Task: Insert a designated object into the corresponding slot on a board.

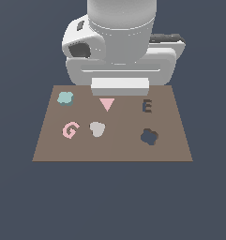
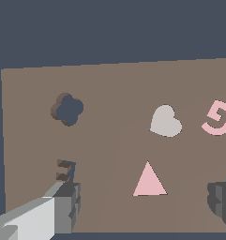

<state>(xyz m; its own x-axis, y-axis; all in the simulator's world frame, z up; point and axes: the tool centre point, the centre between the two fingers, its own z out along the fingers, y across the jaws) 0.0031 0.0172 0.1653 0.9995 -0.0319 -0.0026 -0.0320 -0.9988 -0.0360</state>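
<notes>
— Where's the teal flower block (image 1: pixel 65 98)?
— On the board (image 1: pixel 112 150), ten o'clock corner; the flower-shaped slot (image 1: pixel 149 137) sits at four o'clock.
— And the gripper (image 2: pixel 145 206)?
— Fingers (image 2: pixel 63 208) spread apart, holding nothing.

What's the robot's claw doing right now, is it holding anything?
Gripper: open, its jaws spread wide with nothing between them; the teal block sits untouched on the board.
</notes>
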